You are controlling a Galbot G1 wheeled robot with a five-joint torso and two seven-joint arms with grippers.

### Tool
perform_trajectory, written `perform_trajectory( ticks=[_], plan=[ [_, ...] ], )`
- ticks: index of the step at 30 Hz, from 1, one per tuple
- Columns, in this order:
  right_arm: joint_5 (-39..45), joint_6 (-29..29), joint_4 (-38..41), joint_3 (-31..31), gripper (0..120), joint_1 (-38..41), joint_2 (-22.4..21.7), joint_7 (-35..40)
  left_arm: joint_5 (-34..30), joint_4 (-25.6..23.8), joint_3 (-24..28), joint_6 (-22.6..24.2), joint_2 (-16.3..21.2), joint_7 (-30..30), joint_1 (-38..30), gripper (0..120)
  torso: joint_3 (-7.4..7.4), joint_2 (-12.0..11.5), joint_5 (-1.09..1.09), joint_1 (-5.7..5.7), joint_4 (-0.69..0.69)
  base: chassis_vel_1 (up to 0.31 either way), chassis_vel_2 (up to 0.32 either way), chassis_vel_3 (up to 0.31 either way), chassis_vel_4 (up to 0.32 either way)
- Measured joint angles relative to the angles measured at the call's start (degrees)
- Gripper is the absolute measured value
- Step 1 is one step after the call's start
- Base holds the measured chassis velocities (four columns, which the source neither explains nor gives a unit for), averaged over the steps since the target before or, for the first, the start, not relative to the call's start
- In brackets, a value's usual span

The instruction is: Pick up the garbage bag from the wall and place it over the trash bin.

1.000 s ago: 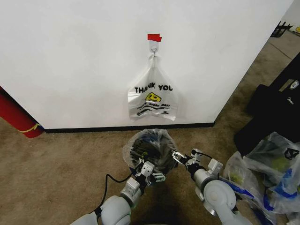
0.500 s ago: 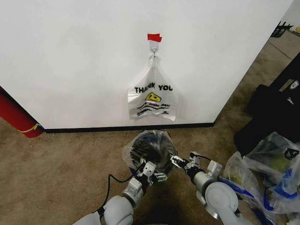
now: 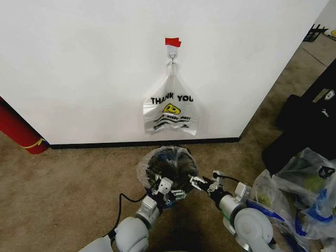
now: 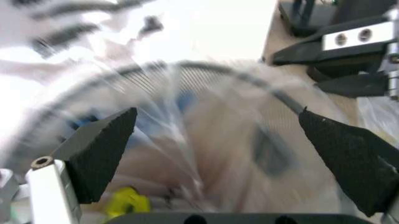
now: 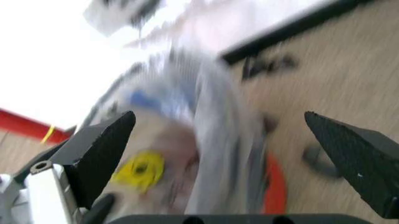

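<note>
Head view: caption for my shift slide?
Both open grippers, left and right, flank the translucent blue-patched garbage bag draped over the black wire-mesh trash bin.

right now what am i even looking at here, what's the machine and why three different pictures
It is a wheeled robot with two arms. The head view looks down from its head at a white wall and brown carpet. Each wrist view comes from a camera on one arm, looking out between that arm's two dark fingers. On the carpet stands a round black wire-mesh trash bin with a thin translucent blue-patched garbage bag draped over it. The left gripper and right gripper sit at the bin's near rim, both open, gripping nothing. A whiter "THANK YOU" bag hangs from a wall hook, and bulging clear bags lie to the robot's right.
</note>
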Motion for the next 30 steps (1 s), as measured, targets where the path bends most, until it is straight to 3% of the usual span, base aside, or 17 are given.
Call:
perform_trajectory(
  ticks=[11,15,18,19,24,30],
  plan=[
    [-12.2,11.48,6.77,6.61,100,-4.26,2.71,-2.01,-6.67,-5.17,-7.59,-3.86,0.75,-1.49,1.64,100,0.0,0.0,-0.02,0.0,-0.03,0.0,0.0,0.0,0.0],
    [-19.64,18.5,10.53,8.58,100,-8.54,4.07,-2.18,-9.21,-7.78,-15.13,-7.27,0.21,-1.63,5.95,100,0.0,0.0,-0.02,0.0,-0.01,0.0,0.0,0.0,0.0],
    [-24.97,23.71,12.84,9.18,100,-12.49,5.52,-1.97,-9.45,-8.72,-23.91,-10.31,-0.99,-0.98,10.4,100,0.0,0.0,-0.02,0.0,0.0,0.0,0.0,0.0,0.0],
    [-24.97,23.71,12.84,9.18,100,-12.49,5.52,-1.97,-9.45,-8.72,-23.91,-10.31,-0.99,-0.98,10.4,100,0.0,0.0,-0.02,0.0,0.0,0.0,0.0,0.0,0.0],
    [-32.0,30.78,16.37,10.02,100,-17.98,7.72,-0.29,-9.72,-12.23,-37.22,-12.87,-1.78,1.62,18.27,100,0.0,0.0,-0.03,0.0,0.0,0.0,0.0,0.0,0.0],
    [-33.79,33.35,18.19,10.19,100,-21.92,9.08,-0.27,-9.54,-14.14,-45.61,-16.92,-1.33,4.17,26.19,100,0.0,0.0,-0.01,0.0,0.0,0.0,0.0,0.0,0.0]
  ],
)
